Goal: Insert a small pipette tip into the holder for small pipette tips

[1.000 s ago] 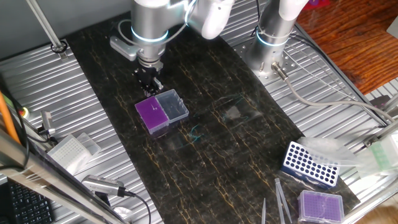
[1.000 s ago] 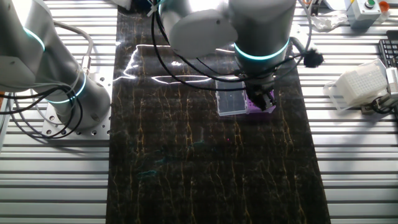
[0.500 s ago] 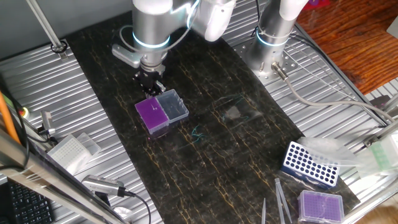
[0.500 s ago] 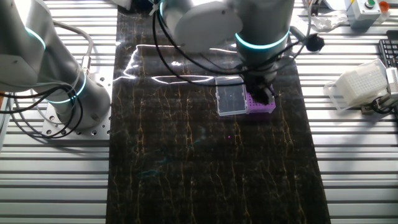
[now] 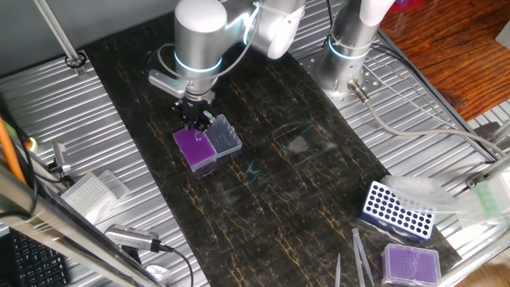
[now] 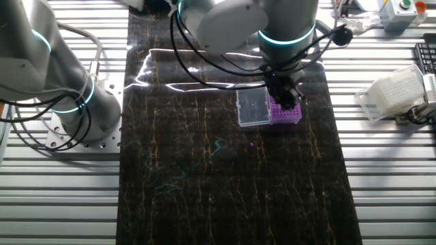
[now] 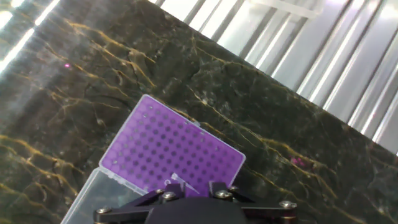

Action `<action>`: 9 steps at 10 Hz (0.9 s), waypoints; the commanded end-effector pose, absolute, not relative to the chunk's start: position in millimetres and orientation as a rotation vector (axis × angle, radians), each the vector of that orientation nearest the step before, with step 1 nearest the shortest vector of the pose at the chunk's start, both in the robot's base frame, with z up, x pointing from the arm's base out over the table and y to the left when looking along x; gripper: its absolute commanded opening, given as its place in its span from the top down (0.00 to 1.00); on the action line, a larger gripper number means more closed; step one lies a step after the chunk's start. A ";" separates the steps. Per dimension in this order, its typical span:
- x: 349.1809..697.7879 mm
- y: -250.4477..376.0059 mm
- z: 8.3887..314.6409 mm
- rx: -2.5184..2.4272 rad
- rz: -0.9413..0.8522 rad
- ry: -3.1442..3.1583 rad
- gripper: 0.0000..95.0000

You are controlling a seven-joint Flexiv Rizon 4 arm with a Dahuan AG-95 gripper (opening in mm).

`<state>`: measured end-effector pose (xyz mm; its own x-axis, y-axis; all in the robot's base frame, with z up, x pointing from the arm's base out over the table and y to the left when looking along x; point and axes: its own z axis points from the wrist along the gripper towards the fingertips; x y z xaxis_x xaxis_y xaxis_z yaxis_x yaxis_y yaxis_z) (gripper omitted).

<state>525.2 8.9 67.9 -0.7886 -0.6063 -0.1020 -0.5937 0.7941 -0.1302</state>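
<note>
Your end effector (image 5: 196, 122) hangs right over the tip holder (image 5: 194, 147), at the edge where the purple grid meets the clear lid (image 5: 222, 136). In the hand view a small clear pipette tip (image 7: 181, 182) lies on the purple grid (image 7: 168, 152), not held by the fingers, and the fingers are partly open. You can tell from these views that the tip has not entered a hole. The holder sits on the dark marbled mat (image 5: 271, 183) on your counter (image 5: 96, 119), lid folded open flat beside it. From the other fixed view the end effector (image 6: 286, 101) covers part of the holder (image 6: 285, 113). Well away near the counter's corner you have a blue rack (image 5: 398, 210) and a paler purple box (image 5: 411, 263)
</note>
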 end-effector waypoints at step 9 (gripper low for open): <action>525.3 21.6 62.9 -1.258 -0.163 2.752 1.00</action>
<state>525.4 21.1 62.8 -0.6523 -0.7557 -0.0576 -0.7436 0.6529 -0.1442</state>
